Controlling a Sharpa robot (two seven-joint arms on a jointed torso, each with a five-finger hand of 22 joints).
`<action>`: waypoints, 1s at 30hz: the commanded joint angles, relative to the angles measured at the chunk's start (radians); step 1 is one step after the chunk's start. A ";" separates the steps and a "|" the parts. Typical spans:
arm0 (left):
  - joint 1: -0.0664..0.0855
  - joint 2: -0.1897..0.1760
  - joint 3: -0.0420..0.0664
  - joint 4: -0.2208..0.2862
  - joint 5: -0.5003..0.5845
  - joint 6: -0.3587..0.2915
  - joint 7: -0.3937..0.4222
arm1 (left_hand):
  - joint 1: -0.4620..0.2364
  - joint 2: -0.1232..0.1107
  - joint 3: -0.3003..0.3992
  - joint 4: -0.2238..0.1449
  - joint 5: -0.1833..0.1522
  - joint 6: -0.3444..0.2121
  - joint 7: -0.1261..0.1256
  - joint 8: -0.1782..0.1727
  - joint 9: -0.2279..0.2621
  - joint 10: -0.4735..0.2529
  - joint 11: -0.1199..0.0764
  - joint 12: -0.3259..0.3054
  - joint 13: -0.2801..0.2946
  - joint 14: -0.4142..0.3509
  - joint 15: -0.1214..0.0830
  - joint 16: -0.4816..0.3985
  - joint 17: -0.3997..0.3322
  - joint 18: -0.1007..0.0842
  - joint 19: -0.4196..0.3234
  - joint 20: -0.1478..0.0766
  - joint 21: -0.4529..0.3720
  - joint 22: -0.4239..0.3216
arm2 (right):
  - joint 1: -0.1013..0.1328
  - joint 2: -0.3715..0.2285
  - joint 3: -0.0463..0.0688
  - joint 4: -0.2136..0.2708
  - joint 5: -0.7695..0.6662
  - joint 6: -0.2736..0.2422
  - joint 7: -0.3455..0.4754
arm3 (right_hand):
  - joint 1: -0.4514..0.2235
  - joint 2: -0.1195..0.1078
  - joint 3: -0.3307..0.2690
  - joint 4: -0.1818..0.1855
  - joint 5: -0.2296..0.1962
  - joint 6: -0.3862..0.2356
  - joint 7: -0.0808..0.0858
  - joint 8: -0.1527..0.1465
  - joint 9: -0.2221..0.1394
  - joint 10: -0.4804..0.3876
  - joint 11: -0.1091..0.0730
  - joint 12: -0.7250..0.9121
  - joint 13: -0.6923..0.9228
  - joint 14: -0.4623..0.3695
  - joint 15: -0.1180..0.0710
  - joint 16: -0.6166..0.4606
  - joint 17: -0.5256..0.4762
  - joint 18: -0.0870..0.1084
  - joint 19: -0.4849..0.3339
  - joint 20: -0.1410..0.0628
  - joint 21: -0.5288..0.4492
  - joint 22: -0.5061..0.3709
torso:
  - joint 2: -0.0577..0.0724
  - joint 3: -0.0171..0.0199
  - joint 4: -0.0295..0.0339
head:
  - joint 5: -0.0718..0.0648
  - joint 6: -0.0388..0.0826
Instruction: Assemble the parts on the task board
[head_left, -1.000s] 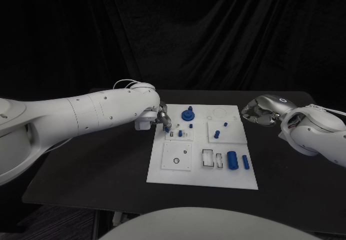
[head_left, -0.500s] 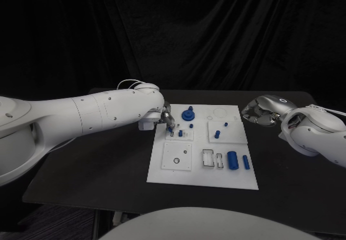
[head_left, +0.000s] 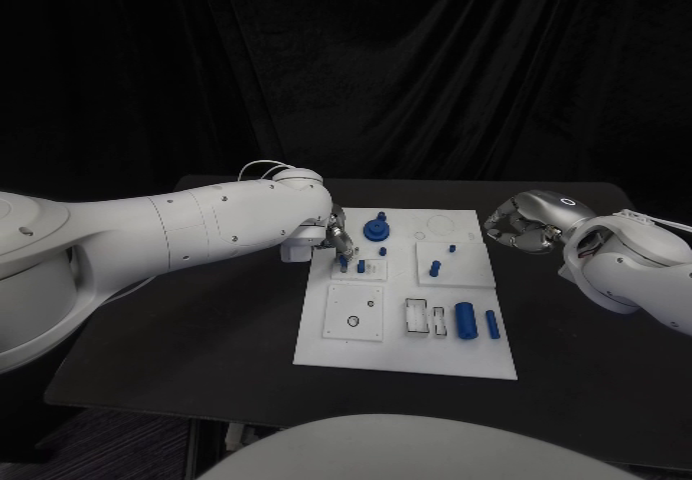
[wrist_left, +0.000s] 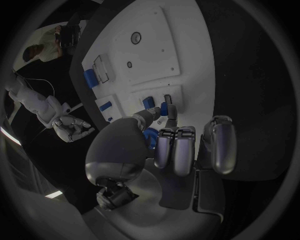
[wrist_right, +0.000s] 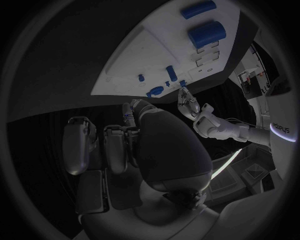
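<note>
The white task board (head_left: 404, 345) lies mid-surface (head_left: 173, 350). The left robot hand (head_left: 335, 243) hangs over the board's far-left corner, its fingers pinching a small blue part (wrist_left: 164, 109) just above the board. The right robot hand (head_left: 519, 225) hovers off the board's far-right edge, fingers curled in on nothing. A large blue cylinder (head_left: 464, 319) lies on the board's near right.

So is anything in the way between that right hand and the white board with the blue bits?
Nothing visible. The right hand hovers off the task board's far right edge, and only bare black table lies between them. The left hand is over the opposite edge.
</note>
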 joint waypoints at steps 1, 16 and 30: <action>-0.003 0.003 0.001 0.000 -0.001 -0.004 0.009 | -0.004 -0.004 -0.004 0.002 0.004 0.005 -0.003 0.005 0.001 0.105 -0.004 0.003 0.261 0.107 -0.004 0.003 0.263 0.015 0.002 -0.005 -0.002 0.194 | -0.002 -0.001 0.001 0.001 -0.002 -0.008 -0.011 | 0.001 -0.011 0.004 0.001 0.004 0.007 0.000 0.001 0.001 0.011 0.007 -0.003 0.185 0.071 0.008 -0.006 0.196 0.020 -0.004 0.003 -0.006 0.195 | -0.001 0.0006 -0.0002 | -0.001 0.000; -0.020 0.008 0.001 -0.002 -0.001 -0.012 0.016 | -0.004 -0.002 -0.003 0.003 0.006 0.003 -0.002 0.004 0.001 0.105 -0.004 0.003 0.261 0.107 -0.005 0.003 0.263 0.015 0.001 -0.005 -0.003 0.194 | -0.002 -0.001 0.001 0.001 -0.002 -0.012 -0.009 | 0.001 -0.011 0.004 0.001 0.005 0.008 0.000 0.002 0.001 0.011 0.007 -0.003 0.186 0.071 0.008 -0.006 0.197 0.020 -0.004 0.003 -0.006 0.195 | -0.003 0.0002 0.0002 | -0.002 0.000; -0.027 0.004 0.001 -0.005 -0.001 -0.016 0.010 | -0.002 -0.001 0.000 0.001 0.011 0.000 -0.003 0.004 0.003 0.105 -0.004 0.003 0.261 0.107 -0.005 0.003 0.263 0.015 0.002 -0.006 -0.002 0.194 | -0.002 -0.004 0.001 0.002 -0.002 -0.009 -0.010 | 0.001 -0.011 0.004 0.001 0.005 0.008 0.000 0.002 0.001 0.011 0.007 -0.003 0.186 0.071 0.008 -0.006 0.197 0.020 -0.004 0.003 -0.006 0.195 | -0.002 0.0004 -0.0003 | 0.001 0.000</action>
